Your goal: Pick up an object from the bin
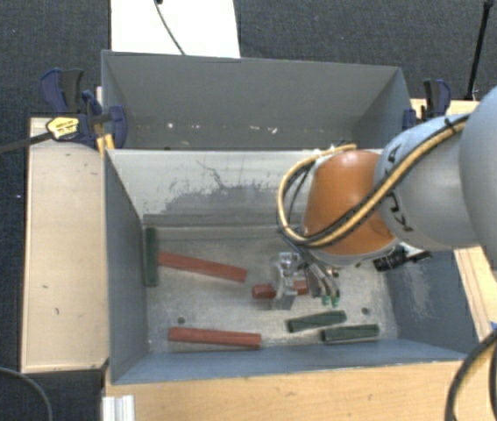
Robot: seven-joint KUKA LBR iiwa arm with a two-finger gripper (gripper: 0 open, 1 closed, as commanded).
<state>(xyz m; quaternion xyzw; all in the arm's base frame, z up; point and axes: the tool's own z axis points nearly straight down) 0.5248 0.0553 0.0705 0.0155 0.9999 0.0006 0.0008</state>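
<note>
Lying just beside the pincer, a short red block; pincer's state unclear.

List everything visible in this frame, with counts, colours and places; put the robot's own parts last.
bin: one, grey metal, middle of the view.
long sticks: two, red-brown; one lies slanted on the left-middle floor, the other lies along the front wall.
short block: one, red-brown, mid-floor, right beside the tool.
green sticks: three, dark green; one lies along the left wall, two lie close together at the front right.
tool: one, metal, low over the bin floor next to the short block.
arm: one, silver-grey, entering from the right, with an orange cover and looped cables at the wrist.
</note>
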